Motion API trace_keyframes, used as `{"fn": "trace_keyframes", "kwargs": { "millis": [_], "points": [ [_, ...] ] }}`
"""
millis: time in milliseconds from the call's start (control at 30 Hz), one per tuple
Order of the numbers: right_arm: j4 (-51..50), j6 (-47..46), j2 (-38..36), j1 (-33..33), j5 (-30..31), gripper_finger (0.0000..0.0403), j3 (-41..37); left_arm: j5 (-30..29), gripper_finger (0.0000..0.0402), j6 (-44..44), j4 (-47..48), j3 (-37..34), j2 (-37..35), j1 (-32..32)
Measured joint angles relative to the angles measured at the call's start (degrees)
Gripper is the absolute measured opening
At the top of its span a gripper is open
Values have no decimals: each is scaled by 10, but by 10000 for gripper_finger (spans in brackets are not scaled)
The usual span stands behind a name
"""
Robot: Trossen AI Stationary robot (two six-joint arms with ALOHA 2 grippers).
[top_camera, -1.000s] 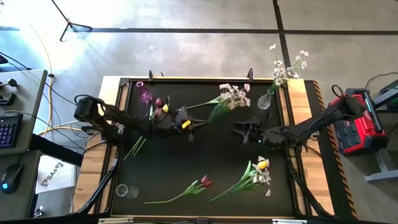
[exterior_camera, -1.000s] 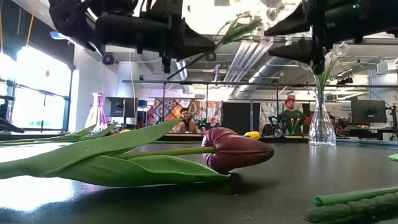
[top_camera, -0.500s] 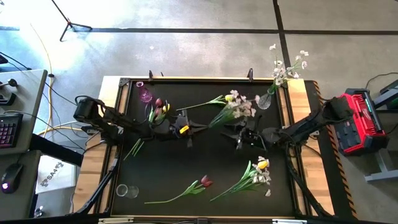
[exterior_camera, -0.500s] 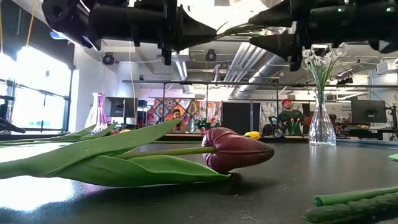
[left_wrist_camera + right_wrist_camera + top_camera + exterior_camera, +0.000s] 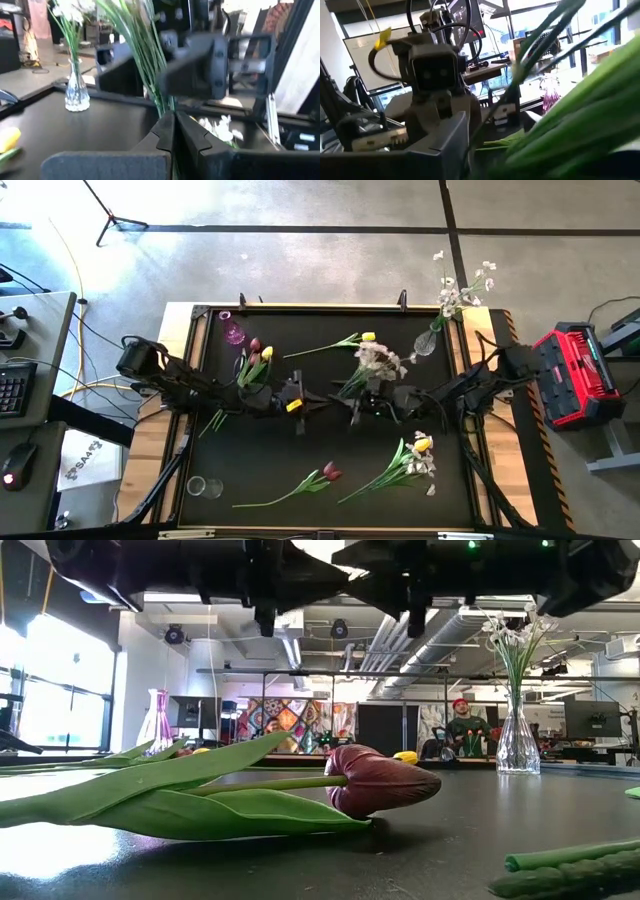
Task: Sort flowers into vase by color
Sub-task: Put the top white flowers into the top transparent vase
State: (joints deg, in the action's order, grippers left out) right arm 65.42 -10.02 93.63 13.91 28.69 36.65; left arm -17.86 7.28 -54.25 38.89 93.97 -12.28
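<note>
Where grippers meet, spray (image 5: 378, 361) half-hidden.

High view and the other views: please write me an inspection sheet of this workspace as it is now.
Surface: black table, wooden borders.
Job's things: pink-white spray between the grippers; yellow tulip and red tulip lying loose; clear vase holding white blossoms; purple vase.
Clutter: small clear glass.
Grippers: left gripper shut on the spray's stems; right gripper close opposite.
Cables: cables left of the table.
Surroundings: red case; person behind.
</note>
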Motion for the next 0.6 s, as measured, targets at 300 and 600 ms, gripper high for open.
{"fn": "trace_keyframes", "kwargs": {
  "millis": [300,600],
  "points": [
    [-95,-2,-16,-1,1,10,10,-9,0,30,76,0,0,4],
    [-282,-1,-93,-2,65,3,9,-9,28,57,170,0,0,35]
  ]
}}
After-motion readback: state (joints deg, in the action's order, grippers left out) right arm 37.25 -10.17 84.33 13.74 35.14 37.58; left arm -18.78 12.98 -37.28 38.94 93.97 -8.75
